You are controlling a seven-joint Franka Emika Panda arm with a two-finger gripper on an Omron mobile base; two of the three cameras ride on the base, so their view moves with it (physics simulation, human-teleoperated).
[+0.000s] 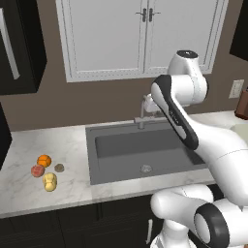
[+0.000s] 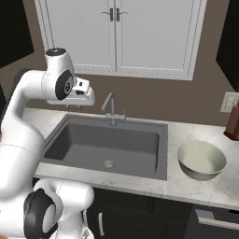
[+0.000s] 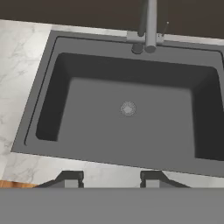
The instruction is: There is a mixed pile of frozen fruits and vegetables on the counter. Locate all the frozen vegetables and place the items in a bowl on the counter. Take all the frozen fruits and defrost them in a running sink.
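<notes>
The mixed pile lies on the counter (image 1: 29, 145) left of the sink (image 1: 121, 145): an orange ball (image 1: 44, 160), a reddish-pink ball (image 1: 37, 170), a yellow lumpy piece (image 1: 49, 181) and a grey-brown disc (image 1: 59, 167). The pale bowl (image 2: 201, 160) stands empty on the counter right of the sink (image 2: 93, 140). My gripper (image 3: 111, 177) hangs high over the dry sink (image 3: 96, 109), looking down at its drain (image 3: 127, 108). Its fingers are apart with nothing between them. The hand (image 2: 85, 95) sits left of the faucet (image 2: 110, 108), far from the pile.
The slim faucet (image 3: 150, 26) rises at the sink's back edge, with no water running. A brown block (image 2: 232, 123) stands at the far right of the counter by a wall outlet (image 2: 229, 101). A white-framed window is above.
</notes>
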